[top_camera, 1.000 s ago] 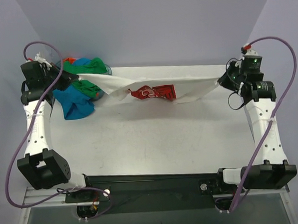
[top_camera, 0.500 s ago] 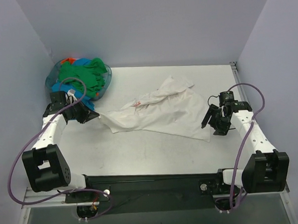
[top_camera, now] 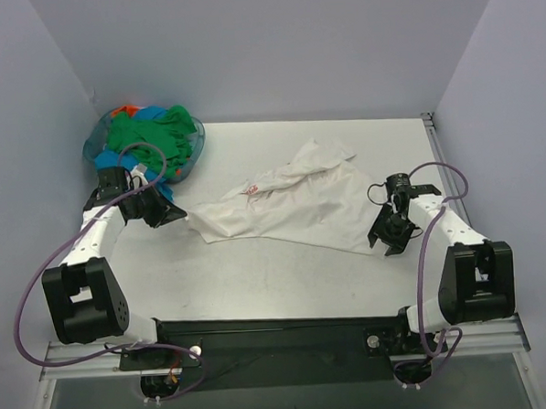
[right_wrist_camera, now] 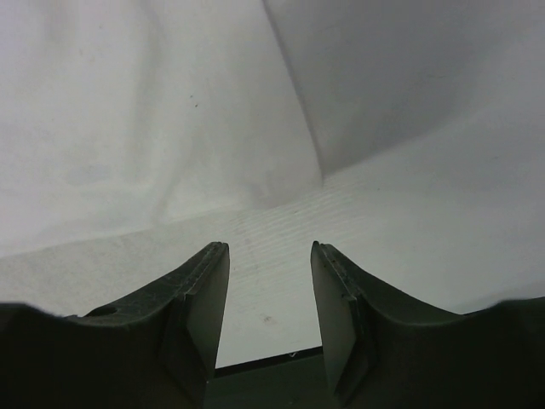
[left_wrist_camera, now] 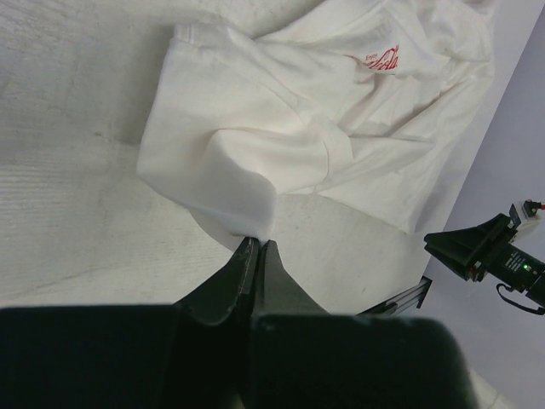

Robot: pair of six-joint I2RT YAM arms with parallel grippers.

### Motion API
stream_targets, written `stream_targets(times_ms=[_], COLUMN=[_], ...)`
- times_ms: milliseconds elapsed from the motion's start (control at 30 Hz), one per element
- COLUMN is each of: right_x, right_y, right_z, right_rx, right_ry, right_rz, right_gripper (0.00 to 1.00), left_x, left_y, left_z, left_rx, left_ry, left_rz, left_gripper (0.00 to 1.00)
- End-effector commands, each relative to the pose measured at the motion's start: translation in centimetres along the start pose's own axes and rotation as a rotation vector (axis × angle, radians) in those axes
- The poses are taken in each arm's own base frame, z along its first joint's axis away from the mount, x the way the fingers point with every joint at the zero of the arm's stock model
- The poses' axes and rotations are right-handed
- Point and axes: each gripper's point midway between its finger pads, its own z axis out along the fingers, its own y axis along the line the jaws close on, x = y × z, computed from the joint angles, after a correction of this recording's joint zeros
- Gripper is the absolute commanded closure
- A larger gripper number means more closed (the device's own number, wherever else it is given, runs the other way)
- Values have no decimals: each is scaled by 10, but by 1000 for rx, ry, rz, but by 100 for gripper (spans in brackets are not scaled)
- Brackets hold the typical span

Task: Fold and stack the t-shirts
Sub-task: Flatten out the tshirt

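Far left, back corner: the coloured shirts (top_camera: 150,138) lie in a loose heap, green on top, blue below, a bit of orange behind. None is folded, none laid out. Just in front of the heap, the left gripper (top_camera: 168,213) is raised above the table at the left corner of the white shirt (top_camera: 282,204). In the left wrist view its fingers (left_wrist_camera: 243,273) are pressed together, and a raised fold of cloth runs down into the tips, so it looks clamped on that corner, though the pinch itself is hard to see. The white shirt lies mid-table (top_camera: 286,277), slanting from near left to far right, rumpled, with creases and one sleeve or corner bunched at the far end. The red logo (top_camera: 251,191) shows only partly among the wrinkles. There is no clean fold anywhere. Right: the right gripper (top_camera: 382,245) is down near the table just beside the shirt's right edge, its jaws spread and nothing between them. Its wrist view shows bare table between the fingers (right_wrist_camera: 200,298), with cloth just beyond. Judgement: early stage. One shirt is out and roughly spread but not flattened, there are no folds and no stack, and the heap is untouched.
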Motion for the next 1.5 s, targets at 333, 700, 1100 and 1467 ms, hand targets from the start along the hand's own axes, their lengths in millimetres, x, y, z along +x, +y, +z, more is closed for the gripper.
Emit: stream_targets(times_ms=[333,700,1100,1467], right_x=[2,16,7,-75], right_y=[-26,-29,-26,10], right_z=[28,47,50,-64], right_rx=[148,153,153,-7], right_ry=[32,72,59,-192], right_rz=[87,125,106,25], right_gripper=[60,68,99,100], left_x=[-6,-8,-10,-63], left_y=[-6,-5,-2,-111], left_z=[-3,-1,-1,-23], left_rx=[10,6,-20,119], left_ry=[19,19,3,-262], left_rz=[71,65,75,175], left_gripper=[100,100,100,100])
